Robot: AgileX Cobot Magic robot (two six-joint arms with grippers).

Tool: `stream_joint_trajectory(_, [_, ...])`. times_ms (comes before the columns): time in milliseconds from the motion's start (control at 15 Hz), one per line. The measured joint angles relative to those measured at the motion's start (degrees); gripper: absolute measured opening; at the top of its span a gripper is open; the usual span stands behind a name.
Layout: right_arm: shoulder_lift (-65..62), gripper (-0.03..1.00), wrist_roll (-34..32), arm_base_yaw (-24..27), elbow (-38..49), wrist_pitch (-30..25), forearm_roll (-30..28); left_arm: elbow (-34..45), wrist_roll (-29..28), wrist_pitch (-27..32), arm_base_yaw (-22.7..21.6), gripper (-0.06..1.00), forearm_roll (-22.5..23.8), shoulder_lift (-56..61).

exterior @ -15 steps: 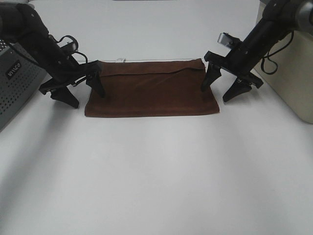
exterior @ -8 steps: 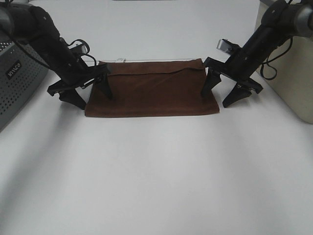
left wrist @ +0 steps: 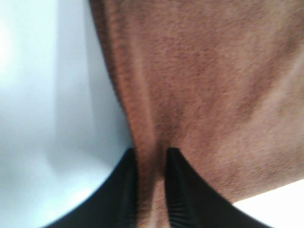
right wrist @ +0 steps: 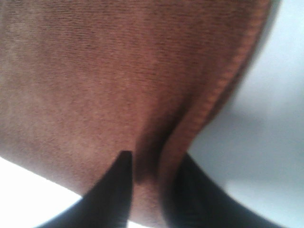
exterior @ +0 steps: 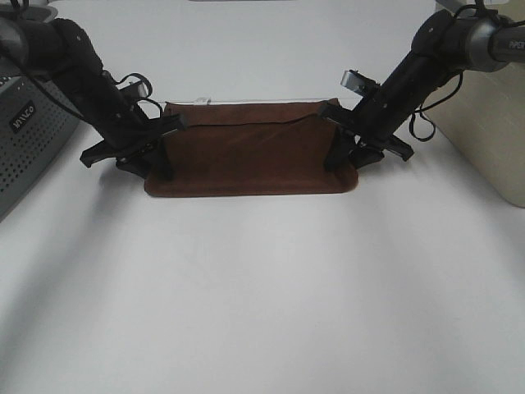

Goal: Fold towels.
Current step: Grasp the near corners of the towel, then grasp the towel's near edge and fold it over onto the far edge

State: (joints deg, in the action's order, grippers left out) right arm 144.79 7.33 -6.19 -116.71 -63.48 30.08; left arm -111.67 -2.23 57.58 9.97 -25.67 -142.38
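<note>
The dark reddish-brown towel [exterior: 250,148] lies folded lengthwise as a wide band on the white table at the back centre. My left gripper [exterior: 156,160] is at its left short edge and is shut on that edge; the left wrist view shows the cloth [left wrist: 204,80] pinched between the two black fingers [left wrist: 124,190]. My right gripper [exterior: 349,156] is at the right short edge and is shut on it; the right wrist view shows the towel's hem [right wrist: 142,85] squeezed between the fingers [right wrist: 114,190]. A small white tag [exterior: 203,101] peeks out at the far edge.
A grey perforated box [exterior: 25,131] stands at the left edge. A beige box [exterior: 492,123] stands at the right edge. The white table [exterior: 262,295] stretches bare toward the front.
Both grippers moved inward onto the towel's short edges and closed from open to shut on the cloth. The towel's ends have bunched slightly inward.
</note>
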Motion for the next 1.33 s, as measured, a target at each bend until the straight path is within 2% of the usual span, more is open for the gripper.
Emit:
stream_joint_trajectory(67, [0.2, 0.09, -0.7, 0.0, 0.1, 0.1, -0.1, 0.0, 0.0, 0.9, 0.0, 0.06, 1.5, 0.0])
stream_joint_trajectory(133, [0.3, 0.01, -0.9, 0.0, 0.1, 0.1, 0.0, 0.0, 0.0, 1.4, 0.0, 0.01, 2.5, 0.0])
stream_joint_trajectory(400, [-1.1, 0.0, -2.9, 0.0, 0.7, -1.8, -1.8, 0.2, 2.2, 5.2, 0.1, 0.0, 4.2, 0.7])
stream_joint_trajectory(600, [-8.1, 0.0, -3.6, 0.0, 10.0, -2.0, -2.1, 5.2, 2.5, 6.2, 0.1, 0.0, 4.6, 5.7])
stream_joint_trajectory(733, [-13.6, 0.0, -2.6, -0.1, 20.2, 2.4, -2.1, 13.5, 3.3, 2.1, 0.5, 0.0, 4.1, 11.2])
stream_joint_trajectory(933, [-21.1, 0.0, -0.3, -0.1, 34.3, 8.3, -1.4, 31.4, 6.1, -8.3, 0.9, 0.0, 0.5, 21.2])
stream_joint_trajectory(1133, [-25.4, 0.0, 2.2, -0.1, 44.2, 13.2, 0.4, 45.7, 8.6, -17.4, 0.9, 0.0, -2.2, 28.8])
stream_joint_trajectory(1333, [-27.0, 0.0, 5.2, -0.5, 50.6, 14.7, 3.4, 55.2, 9.9, -22.2, 1.0, 0.0, -2.5, 32.5])
